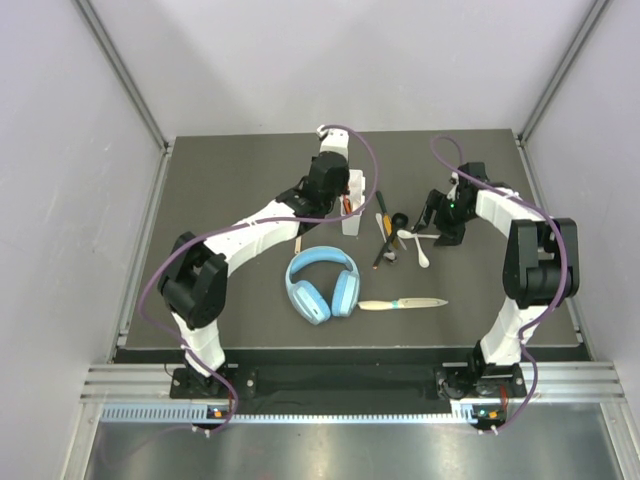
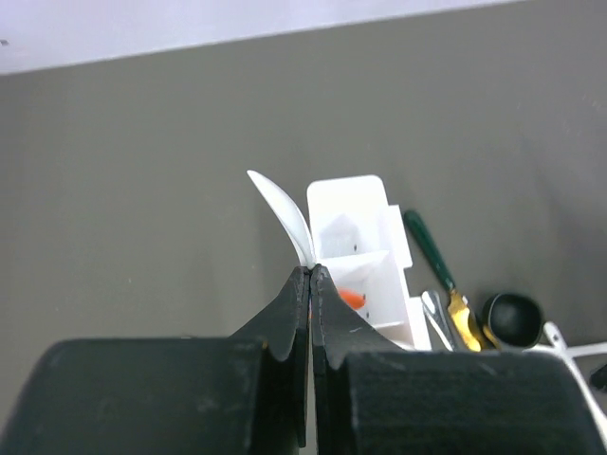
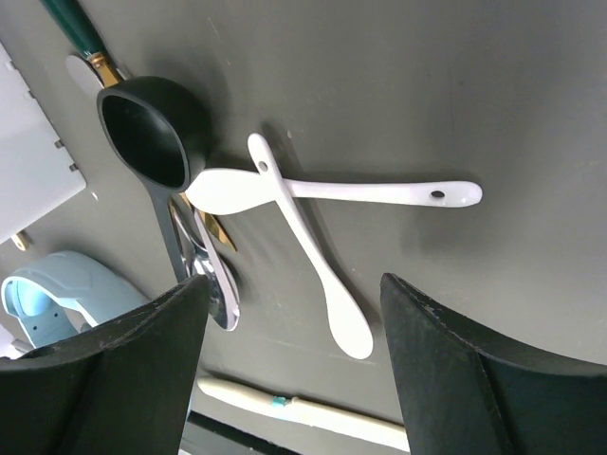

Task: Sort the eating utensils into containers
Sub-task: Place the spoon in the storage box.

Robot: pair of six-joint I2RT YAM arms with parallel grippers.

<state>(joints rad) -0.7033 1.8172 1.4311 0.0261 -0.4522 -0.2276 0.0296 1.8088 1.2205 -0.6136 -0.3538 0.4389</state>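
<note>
Sorting is partway through on the dark worktop (image 1: 230,190), where the light-blue headphones (image 1: 322,285) lie in the middle and play no part. The white caddy (image 2: 346,204) stands toward the far side, its long axis running away from the arm bases, with an orange-red spoon (image 2: 351,298) already in one compartment. We judge the step in hand to be a drop-off. The left gripper (image 2: 311,275), pressed together, pinches a white spoon (image 2: 285,213) by one end, just above and beside the caddy. That spoon juts forward from the fingertips, its long axis leaning to the left of the caddy; we cannot tell which end is pinched. Next, we think, it must shift over an open compartment, line up with the caddy's length, and then be let go. The right gripper (image 3: 294,284) hangs spread wide over two crossed white spoons (image 3: 379,192), beside a black scoop (image 3: 147,128), holding nothing.
</note>
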